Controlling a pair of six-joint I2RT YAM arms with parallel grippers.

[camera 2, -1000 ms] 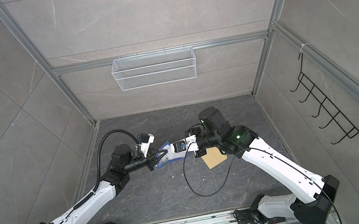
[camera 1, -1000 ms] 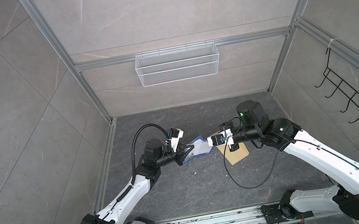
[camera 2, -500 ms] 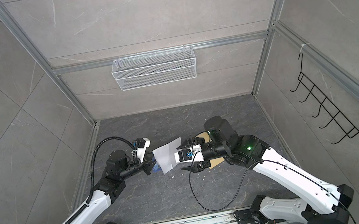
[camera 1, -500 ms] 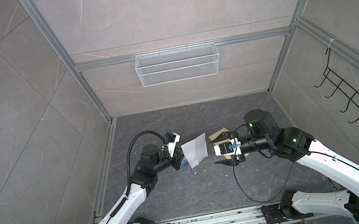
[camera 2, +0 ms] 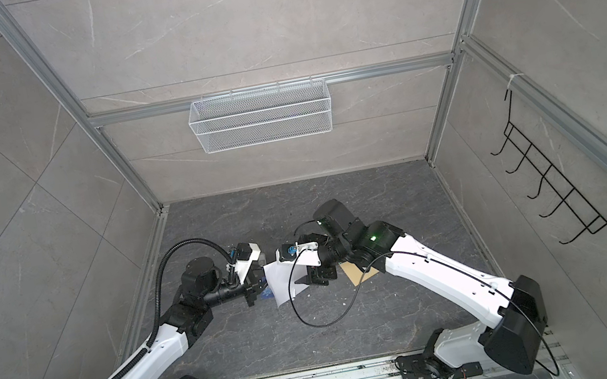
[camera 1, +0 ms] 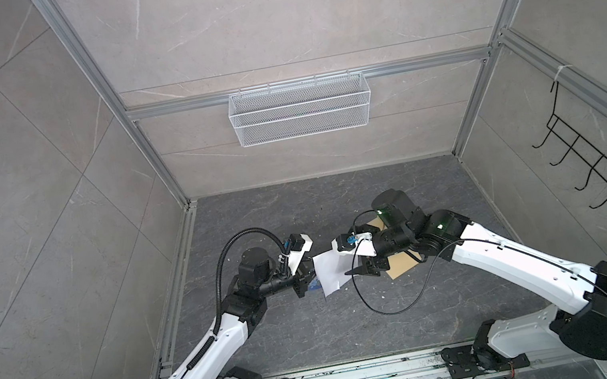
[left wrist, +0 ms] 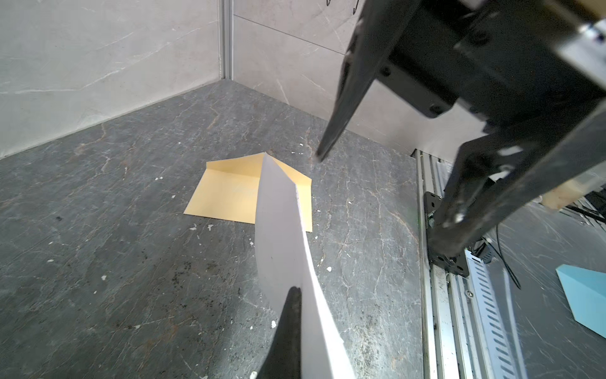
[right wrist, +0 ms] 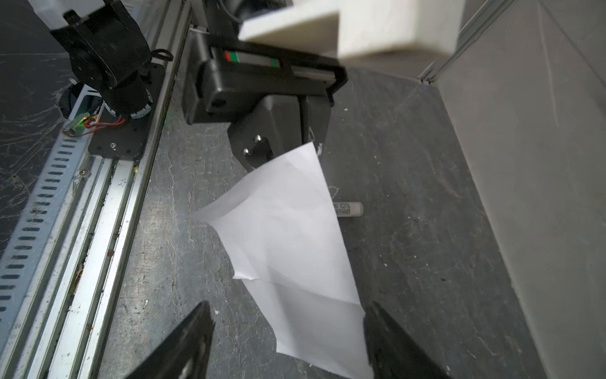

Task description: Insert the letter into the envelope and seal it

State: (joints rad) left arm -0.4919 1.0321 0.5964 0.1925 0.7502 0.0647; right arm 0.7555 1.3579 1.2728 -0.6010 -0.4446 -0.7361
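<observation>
The letter (camera 1: 331,274) (camera 2: 282,283) is a white sheet with its plain side showing, hanging bent above the floor. My left gripper (camera 1: 311,277) (camera 2: 262,288) is shut on one edge of it; in the left wrist view one dark finger (left wrist: 292,295) lies against the sheet (left wrist: 282,236). My right gripper (camera 1: 345,259) (right wrist: 288,306) stands open at the sheet's free end (right wrist: 288,229), its fingers on either side without pinching it. The tan envelope (camera 1: 401,264) (left wrist: 226,193) lies flat on the floor with its flap open, partly under the right arm.
A small white glue stick (right wrist: 349,209) lies on the dark floor beyond the sheet. A metal rail (camera 1: 368,373) carrying both arm bases runs along the front edge. A wire basket (camera 1: 300,109) hangs on the back wall and a black hook rack (camera 1: 604,184) on the right wall.
My right gripper opened and let go of the letter, drew back, then came in again around its free end. The left gripper kept hold, and the sheet now shows its white side.
</observation>
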